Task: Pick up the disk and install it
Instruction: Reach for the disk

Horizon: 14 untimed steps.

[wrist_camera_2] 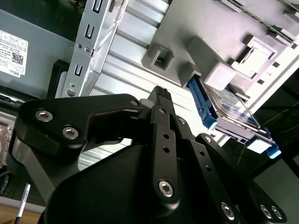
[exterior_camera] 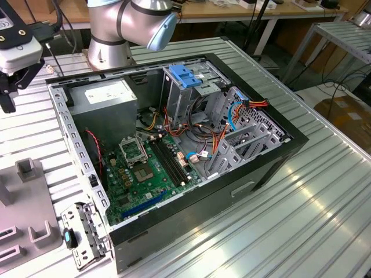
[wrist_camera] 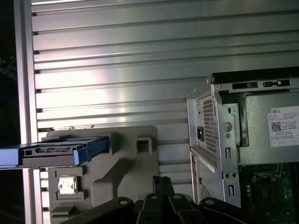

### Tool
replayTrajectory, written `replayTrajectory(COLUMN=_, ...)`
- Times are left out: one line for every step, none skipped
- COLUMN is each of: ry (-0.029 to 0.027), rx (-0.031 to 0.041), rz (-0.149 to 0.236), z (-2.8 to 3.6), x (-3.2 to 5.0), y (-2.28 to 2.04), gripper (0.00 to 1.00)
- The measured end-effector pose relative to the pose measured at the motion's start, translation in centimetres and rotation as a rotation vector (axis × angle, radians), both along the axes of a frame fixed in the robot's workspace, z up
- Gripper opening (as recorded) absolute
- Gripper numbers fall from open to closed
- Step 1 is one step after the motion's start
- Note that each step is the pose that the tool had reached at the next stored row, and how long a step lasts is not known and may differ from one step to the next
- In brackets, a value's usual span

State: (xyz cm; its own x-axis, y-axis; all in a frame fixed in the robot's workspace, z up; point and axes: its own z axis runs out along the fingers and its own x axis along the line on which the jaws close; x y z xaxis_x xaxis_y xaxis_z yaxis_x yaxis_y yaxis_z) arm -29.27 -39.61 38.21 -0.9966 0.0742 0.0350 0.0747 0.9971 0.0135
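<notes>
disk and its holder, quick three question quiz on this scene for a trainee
1. True or false: the end effector is gripping the disk.
2. The disk rests on: A) the grey fixture B) the motherboard C) the power supply.
3. What colour are the disk's side rails?
Key: 1 false; 2 A; 3 blue.

Open computer case rests on ribbed table.
</notes>
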Motion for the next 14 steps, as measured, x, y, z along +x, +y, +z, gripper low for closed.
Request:
replayTrajectory(ry=0.0009, rx=0.0, rz=0.0, z=-0.02, x=-0.12, y=0.0, gripper=0.11)
replayTrajectory(ry=0.0024, rx=0.0, rz=0.0, z=-0.04, x=-0.31, y=0.0, gripper=0.11)
replayTrajectory(ry=0.0035, rx=0.0, rz=0.0, z=-0.06, x=-0.44, y=0.0, gripper=0.11)
replayTrajectory(ry=0.0047, rx=0.0, rz=0.0, z=-0.08, x=-0.61, y=0.0, gripper=0.11)
replayTrajectory(ry=0.0056, rx=-0.0001, rz=0.0, z=-0.1, x=-0.73, y=0.0, gripper=0.11)
replayTrajectory(ry=0.0068, rx=0.0, rz=0.0, z=-0.12, x=-0.9, y=0.0, gripper=0.11)
replayTrajectory(ry=0.0089, rx=-0.0001, rz=0.0, z=-0.15, x=-1.19, y=0.0, gripper=0.11)
replayTrajectory(ry=0.0107, rx=0.0, rz=0.0, z=-0.19, x=-1.45, y=0.0, gripper=0.11)
replayTrajectory(ry=0.013, rx=-0.0001, rz=0.0, z=-0.22, x=-1.75, y=0.0, gripper=0.11)
replayTrajectory(ry=0.0144, rx=0.0, rz=0.0, z=-0.26, x=-1.97, y=0.0, gripper=0.11)
replayTrajectory(ry=0.0158, rx=-0.0001, rz=0.0, z=-0.27, x=-2.14, y=0.0, gripper=0.11)
replayTrajectory(ry=0.0168, rx=0.0, rz=0.0, z=-0.29, x=-2.29, y=0.0, gripper=0.11)
replayTrajectory(ry=0.0182, rx=0.0, rz=0.0, z=-0.32, x=-2.48, y=0.0, gripper=0.11)
replayTrajectory(ry=0.0191, rx=0.0, rz=0.0, z=-0.34, x=-2.6, y=0.0, gripper=0.11)
